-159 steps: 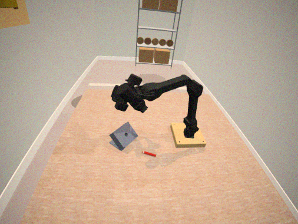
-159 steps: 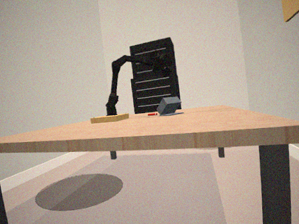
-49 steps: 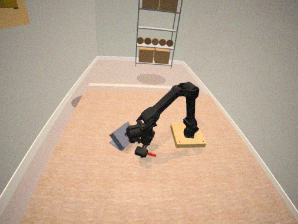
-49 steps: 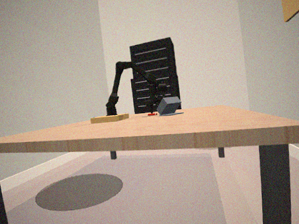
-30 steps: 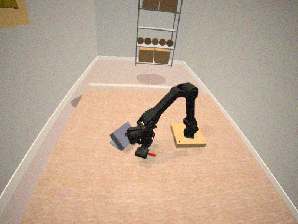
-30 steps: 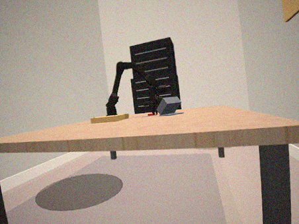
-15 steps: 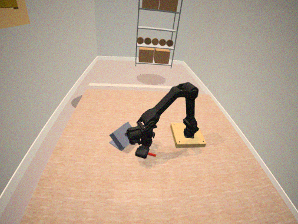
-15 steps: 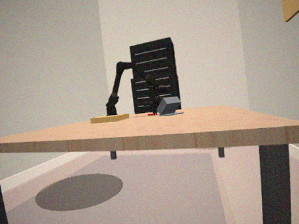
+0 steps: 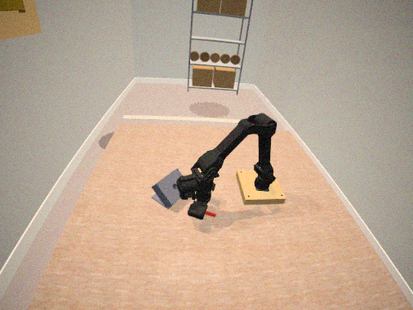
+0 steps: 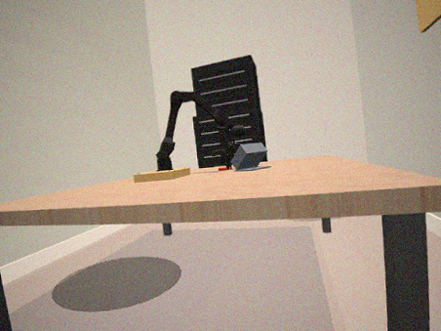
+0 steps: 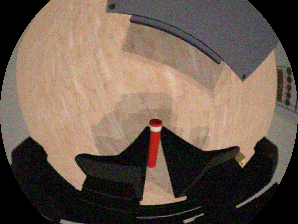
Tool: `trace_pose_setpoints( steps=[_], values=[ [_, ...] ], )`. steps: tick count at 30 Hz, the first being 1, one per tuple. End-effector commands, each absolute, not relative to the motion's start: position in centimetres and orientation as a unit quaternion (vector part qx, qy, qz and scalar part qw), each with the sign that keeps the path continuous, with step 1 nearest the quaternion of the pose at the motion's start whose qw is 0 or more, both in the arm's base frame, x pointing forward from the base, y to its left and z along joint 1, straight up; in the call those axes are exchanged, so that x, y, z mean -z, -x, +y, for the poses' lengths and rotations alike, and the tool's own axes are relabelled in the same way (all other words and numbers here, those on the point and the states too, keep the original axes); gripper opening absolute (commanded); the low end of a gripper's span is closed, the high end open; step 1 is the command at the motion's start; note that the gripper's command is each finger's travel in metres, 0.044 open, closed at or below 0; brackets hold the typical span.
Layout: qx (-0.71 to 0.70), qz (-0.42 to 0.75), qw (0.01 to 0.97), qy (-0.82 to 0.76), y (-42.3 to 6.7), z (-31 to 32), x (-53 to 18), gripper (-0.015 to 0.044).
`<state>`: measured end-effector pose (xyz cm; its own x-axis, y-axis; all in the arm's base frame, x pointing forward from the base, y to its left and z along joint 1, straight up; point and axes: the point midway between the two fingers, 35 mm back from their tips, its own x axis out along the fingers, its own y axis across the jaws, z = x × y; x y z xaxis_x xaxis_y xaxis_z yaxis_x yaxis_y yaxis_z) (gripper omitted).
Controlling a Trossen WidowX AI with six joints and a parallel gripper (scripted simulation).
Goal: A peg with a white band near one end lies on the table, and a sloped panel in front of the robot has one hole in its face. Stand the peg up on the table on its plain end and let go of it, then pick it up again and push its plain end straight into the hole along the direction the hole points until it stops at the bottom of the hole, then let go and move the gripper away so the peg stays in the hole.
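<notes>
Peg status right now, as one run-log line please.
phase: first grasp | pincer: shut on peg | peg: lying on table, not yet stood up | panel: hole unfilled, beside pincer

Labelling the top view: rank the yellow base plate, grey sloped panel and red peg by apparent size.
1. Yellow base plate, largest.
2. Grey sloped panel, slightly smaller.
3. Red peg, smallest; the claw hides most of it.
</notes>
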<state>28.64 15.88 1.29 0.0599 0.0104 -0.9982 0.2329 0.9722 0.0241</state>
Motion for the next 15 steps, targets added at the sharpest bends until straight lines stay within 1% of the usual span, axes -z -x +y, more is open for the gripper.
trace_pose_setpoints(
  steps=[1,15],
  values=[
    [0.081,0.669,0.733,-0.087,-28.36,15.84,-1.45,0.0051],
    [0.086,0.624,0.772,-0.082,-27.81,15.97,-2.19,0.0051]
  ],
)
